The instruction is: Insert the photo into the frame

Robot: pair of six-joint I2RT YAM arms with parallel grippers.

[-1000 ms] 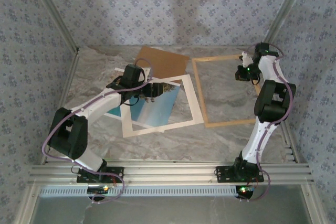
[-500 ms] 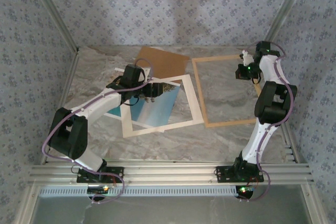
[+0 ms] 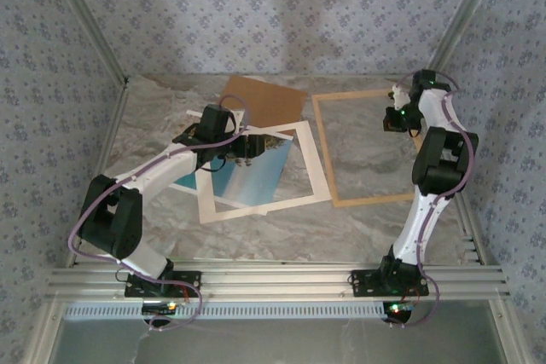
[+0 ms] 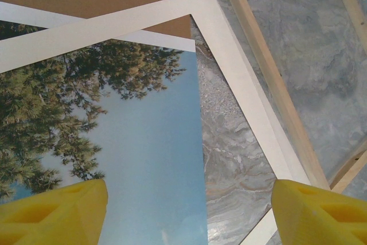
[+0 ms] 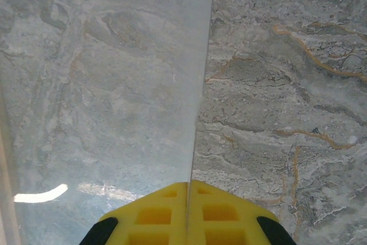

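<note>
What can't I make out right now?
Top view: left arm covers part of the photo; right arm covers the right side of the frame.
Left wrist: the bottom edge cuts off the photo; left tool contact unclear.
Right wrist: pane in the right tool runs off the top and left.

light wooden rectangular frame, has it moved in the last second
No. The light wooden frame lies where it was, measured against the marble table's far edge.

A robot test cell in a lab. At the bottom of the top view, robot arms (image 3: 162,168) are bolted to aluminium rails (image 3: 281,283). Slanted metal posts (image 3: 85,27) edge flowered wallpaper panels (image 3: 273,14) that enclose a marble-patterned tabletop (image 3: 281,236).
</note>
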